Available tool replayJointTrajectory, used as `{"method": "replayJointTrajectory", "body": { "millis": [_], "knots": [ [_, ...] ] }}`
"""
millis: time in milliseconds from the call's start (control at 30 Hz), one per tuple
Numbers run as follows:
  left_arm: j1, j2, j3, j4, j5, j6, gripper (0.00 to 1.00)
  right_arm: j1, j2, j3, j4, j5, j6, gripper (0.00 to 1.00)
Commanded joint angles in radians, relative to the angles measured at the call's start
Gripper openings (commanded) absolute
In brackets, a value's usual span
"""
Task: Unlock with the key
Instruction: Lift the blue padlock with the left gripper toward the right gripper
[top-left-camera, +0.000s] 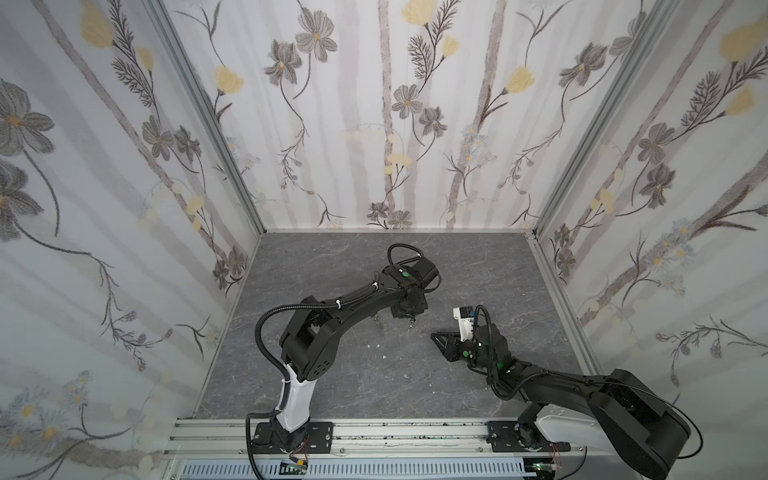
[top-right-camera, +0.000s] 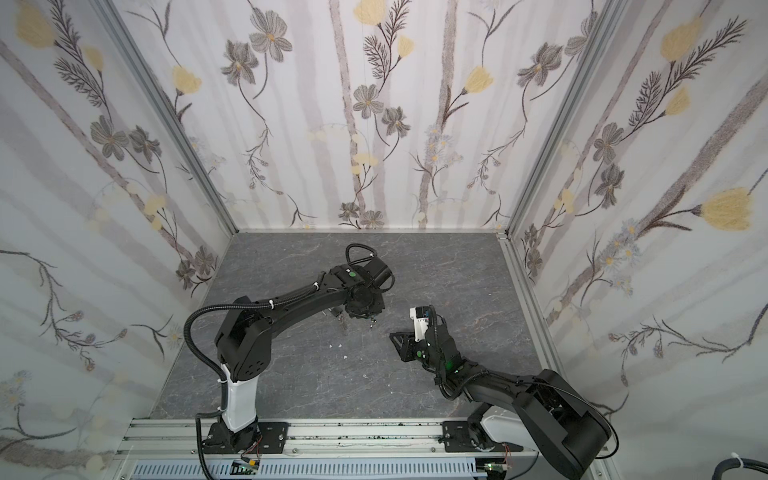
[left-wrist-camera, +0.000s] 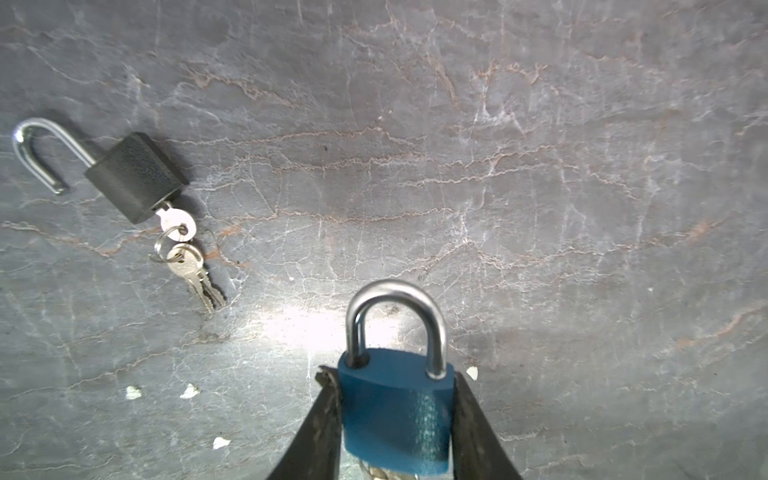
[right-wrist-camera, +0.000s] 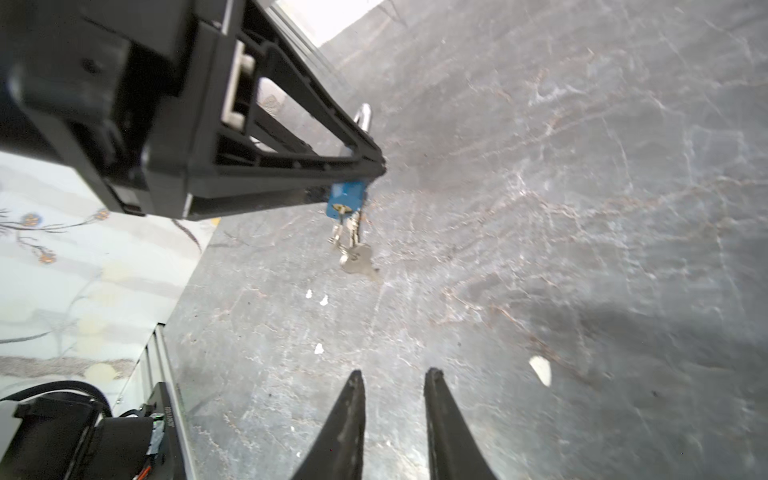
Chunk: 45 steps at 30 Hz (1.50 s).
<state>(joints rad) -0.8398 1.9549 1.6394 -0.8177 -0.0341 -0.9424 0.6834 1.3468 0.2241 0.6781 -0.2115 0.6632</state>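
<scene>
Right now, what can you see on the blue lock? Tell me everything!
The blue padlock has a blue painted body and a shiny silver metal shackle. Both shackle legs sit in the body, so it looks shut. The left jaws pinch the body from both sides, shackle pointing away from the arm. A bunch of keys hangs from its keyhole.

I see the dark grey, marble-veined tabletop (left-wrist-camera: 540, 166) carrying a black padlock (left-wrist-camera: 135, 176) with its silver shackle (left-wrist-camera: 31, 141) standing open, a bunch of silver keys (left-wrist-camera: 189, 259) at its keyhole end, and small white scraps (left-wrist-camera: 133, 392).
</scene>
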Motion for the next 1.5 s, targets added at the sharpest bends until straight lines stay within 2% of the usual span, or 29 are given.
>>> {"method": "replayJointTrajectory", "body": {
  "millis": [0, 167, 333, 667, 767, 1033, 1300, 1467],
  "knots": [
    [-0.013, -0.06, -0.029, 0.07, -0.017, -0.002, 0.17, 0.006, -0.023, 0.03, 0.051, -0.025, -0.004, 0.27],
    [-0.024, -0.135, -0.086, 0.144, 0.009, -0.02, 0.15, -0.001, 0.006, 0.083, 0.097, -0.066, 0.041, 0.31],
    [-0.029, -0.175, -0.117, 0.17, 0.03, -0.026, 0.15, -0.015, 0.051, 0.106, 0.167, -0.097, 0.095, 0.31],
    [-0.032, -0.218, -0.146, 0.226, 0.052, -0.039, 0.14, -0.025, 0.115, 0.145, 0.208, -0.144, 0.127, 0.29],
    [-0.033, -0.232, -0.155, 0.243, 0.057, -0.042, 0.13, -0.031, 0.128, 0.146, 0.228, -0.147, 0.14, 0.25],
    [-0.034, -0.286, -0.205, 0.309, 0.073, -0.047, 0.09, -0.051, 0.141, 0.147, 0.285, -0.18, 0.169, 0.0],
    [-0.033, -0.363, -0.312, 0.449, 0.086, -0.048, 0.0, -0.073, 0.138, 0.104, 0.45, -0.259, 0.265, 0.0],
    [-0.032, -0.424, -0.389, 0.565, 0.101, -0.044, 0.0, -0.088, 0.16, 0.082, 0.602, -0.324, 0.348, 0.0]
  ]
}}
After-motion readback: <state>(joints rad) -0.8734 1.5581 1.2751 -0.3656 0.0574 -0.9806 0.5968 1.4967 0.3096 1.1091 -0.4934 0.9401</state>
